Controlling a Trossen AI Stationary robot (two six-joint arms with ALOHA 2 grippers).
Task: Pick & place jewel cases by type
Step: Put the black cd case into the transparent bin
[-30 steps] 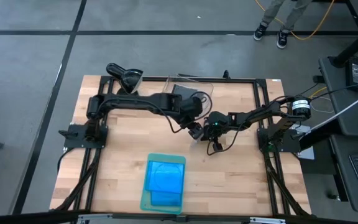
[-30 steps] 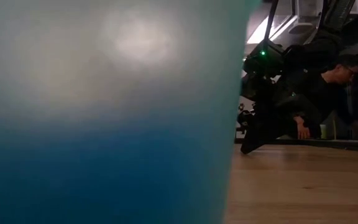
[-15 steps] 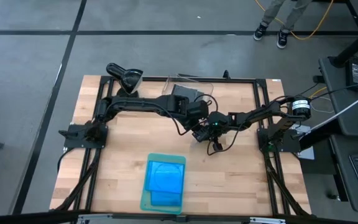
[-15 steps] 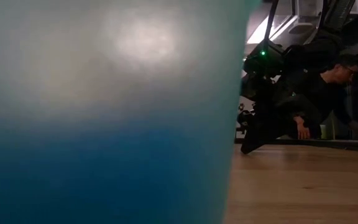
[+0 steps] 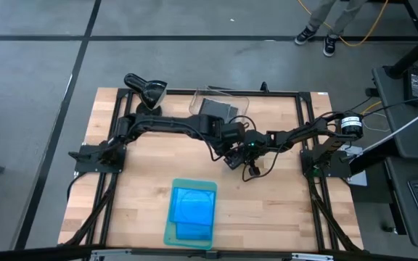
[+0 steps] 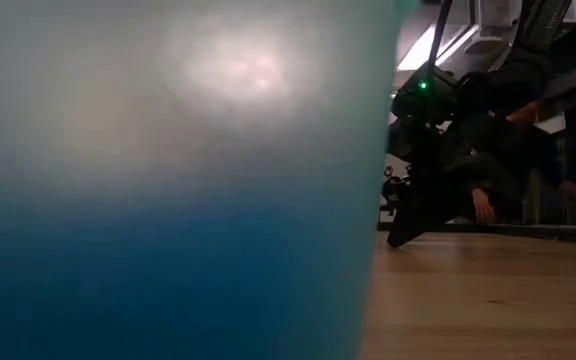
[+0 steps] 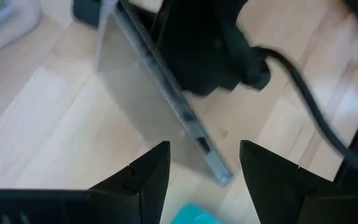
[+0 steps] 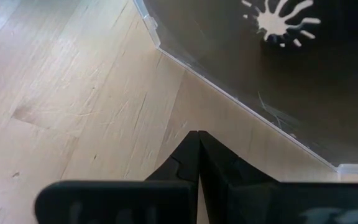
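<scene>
Grey floor surrounds my pale wooden table [image 5: 144,181], seen from above. My two arms meet just right of the frame's centre. My left gripper [image 5: 232,147] comes in from the left, my right gripper [image 5: 247,152] from the right, and they are nearly touching over a dark jewel case [image 5: 230,161] that I can hardly make out between them. At top centre the clear bin [image 5: 220,106] holds another dark case [image 5: 216,106]. At bottom centre the green tray [image 5: 170,230] carries the blue jewel cases [image 5: 194,206], well apart from both grippers.

From table height, a blurred blue-green wall fills the left two thirds of the frame, so I learn little. To the right, dark arm parts come down to the wood with a green light on them, and a person crouches behind.

My left wrist view settles the matter. The dark jewel case [image 7: 148,102] stands tilted on edge, its long edge running from upper left to lower right of the frame. Its lower corner lies just ahead of the gap between my fingers [image 7: 151,174], which are spread apart and hold nothing. The other arm's dark bulk sits against the case's upper side.

In my right wrist view my fingers [image 8: 194,163] are pressed together at bottom centre. The case [image 8: 253,68] fills the upper right, its clear edge running diagonally. I judge my left gripper the nearer one for the grasp.
</scene>
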